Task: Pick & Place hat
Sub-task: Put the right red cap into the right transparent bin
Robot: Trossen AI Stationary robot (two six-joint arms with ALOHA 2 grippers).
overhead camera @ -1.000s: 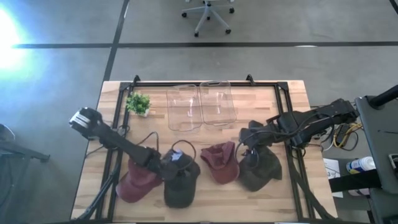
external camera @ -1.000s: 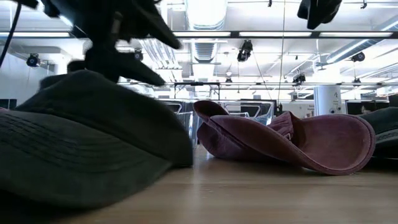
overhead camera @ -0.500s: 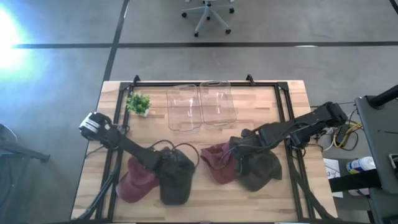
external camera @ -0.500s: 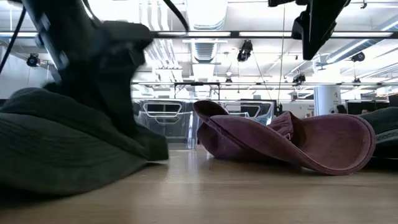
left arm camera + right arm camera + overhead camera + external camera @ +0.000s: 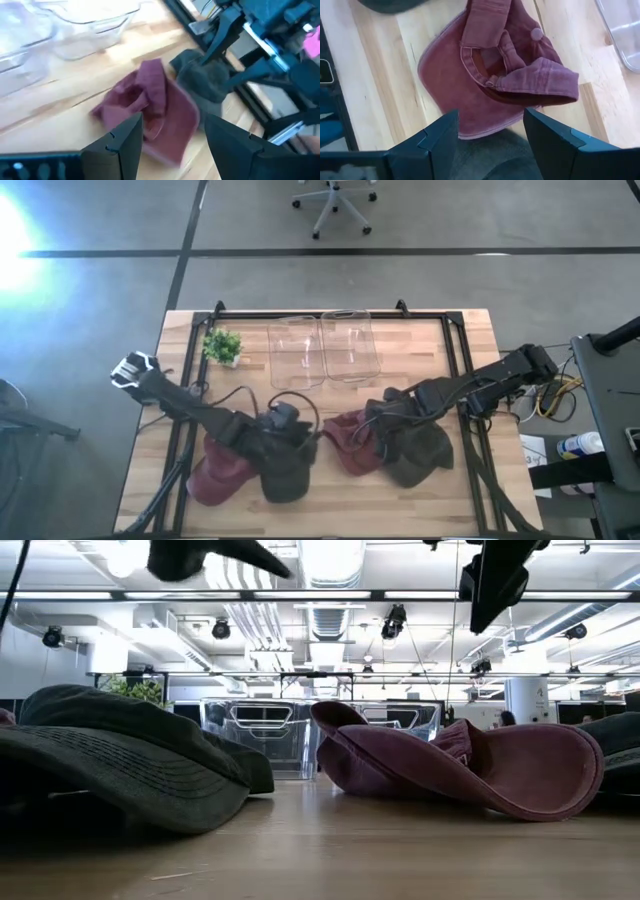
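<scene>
Several hats lie on the wooden table. My left gripper (image 5: 292,424) (image 5: 172,145) hangs open above a dark green hat (image 5: 285,478) (image 5: 130,770), which rests brim down beside a maroon hat (image 5: 212,477) and is touched by nothing. My right gripper (image 5: 372,428) (image 5: 490,140) stands open over the middle maroon hat (image 5: 490,75) (image 5: 350,442), its fingers pointing steeply down. That hat lies on its side with the inside showing, against another dark green hat (image 5: 418,455).
Two clear plastic bins (image 5: 322,350) stand side by side at the table's far middle, with a small green plant (image 5: 222,345) to their left. A black frame rail (image 5: 462,380) runs along the table's edges. Bare wood lies between the hats and the bins.
My left gripper has risen straight off the left dark green hat and tipped up toward level; the hat has sunk back flatter on the table. My right gripper has moved down and toward the table's left, over the middle maroon hat, then held still.
</scene>
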